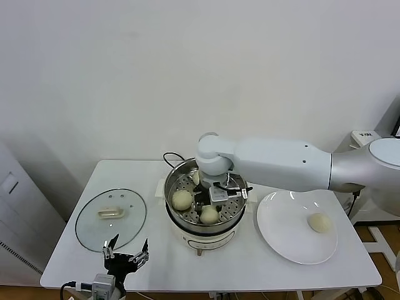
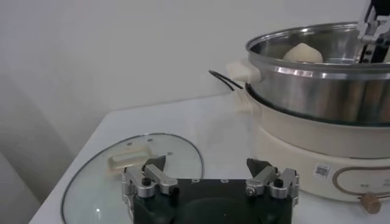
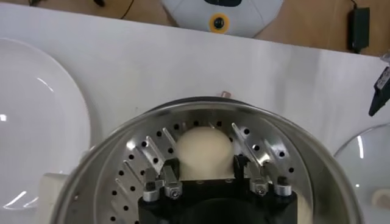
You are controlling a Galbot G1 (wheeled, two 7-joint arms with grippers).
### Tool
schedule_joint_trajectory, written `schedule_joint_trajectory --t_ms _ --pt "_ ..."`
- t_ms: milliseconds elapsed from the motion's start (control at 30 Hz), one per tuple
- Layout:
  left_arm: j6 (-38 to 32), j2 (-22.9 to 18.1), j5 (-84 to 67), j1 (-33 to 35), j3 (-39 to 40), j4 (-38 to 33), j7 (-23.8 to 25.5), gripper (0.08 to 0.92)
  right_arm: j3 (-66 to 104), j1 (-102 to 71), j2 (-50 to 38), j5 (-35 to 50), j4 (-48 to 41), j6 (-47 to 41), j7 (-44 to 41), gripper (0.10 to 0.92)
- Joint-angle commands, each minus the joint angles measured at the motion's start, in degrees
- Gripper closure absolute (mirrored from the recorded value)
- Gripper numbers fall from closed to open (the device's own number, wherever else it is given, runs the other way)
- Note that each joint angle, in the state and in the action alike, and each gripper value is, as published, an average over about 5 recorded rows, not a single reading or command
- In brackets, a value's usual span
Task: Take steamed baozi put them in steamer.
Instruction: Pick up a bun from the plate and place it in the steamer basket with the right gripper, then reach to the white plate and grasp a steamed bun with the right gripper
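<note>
Left end effector [image 1: 127, 252] at table [image 1: 156, 262] front-left edge, released, idle, just before the lid [image 1: 111, 219]. Steamer [image 1: 174, 215] mid-table holds baozi [image 1: 182, 199], one [image 1: 209, 215] nearer the front. Right end effector [image 3: 204, 172] inside steamer, fingers spread beside a baozi [image 3: 204, 149], not gripping. One baozi [image 1: 320, 222] on plate [image 1: 281, 231], right side.

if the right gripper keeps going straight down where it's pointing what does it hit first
Most likely the bun between the fingers of the right gripper, then the steamer floor beneath it; depth is unclear.
</note>
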Motion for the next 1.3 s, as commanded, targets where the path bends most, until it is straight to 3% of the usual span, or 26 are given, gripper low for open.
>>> schedule_joint_trajectory --t_ms 33,133,500,633,867,1067,1300 --pt "0.0 -2.8 0.0 0.0 0.0 0.2 0.0 0.177 0.4 -1.2 0.2 -2.2 0.3 -0.2 0.8 0.482" --pt "0.0 -2.8 0.0 -0.1 0.0 0.4 0.0 0.177 0.4 -1.2 -0.3 -2.0 0.5 -1.1 1.2 0.466" --pt "0.0 -2.8 0.2 -0.1 0.2 0.8 0.0 0.177 4.0 3.0 -3.4 6.2 -0.8 -7.3 -1.7 0.212" --pt "0.0 -2.8 0.2 -0.1 0.3 0.7 0.0 0.177 6.0 7.9 -9.1 14.6 -0.3 -14.8 -3.7 0.203" --pt "0.5 -2.4 -1.1 -0.1 0.2 -0.1 0.5 0.177 2.8 21.5 -22.0 32.1 -2.1 -40.4 -7.2 0.203" --pt "1.1 -1.9 -2.8 -0.1 0.6 -0.6 1.1 0.177 0.1 25.2 -32.2 33.1 -7.2 -57.1 -7.4 0.203" --pt "1.3 -1.1 -5.2 0.2 0.3 -1.4 1.5 0.177 5.3 16.4 -39.3 25.9 -11.9 -57.1 -8.0 0.203"
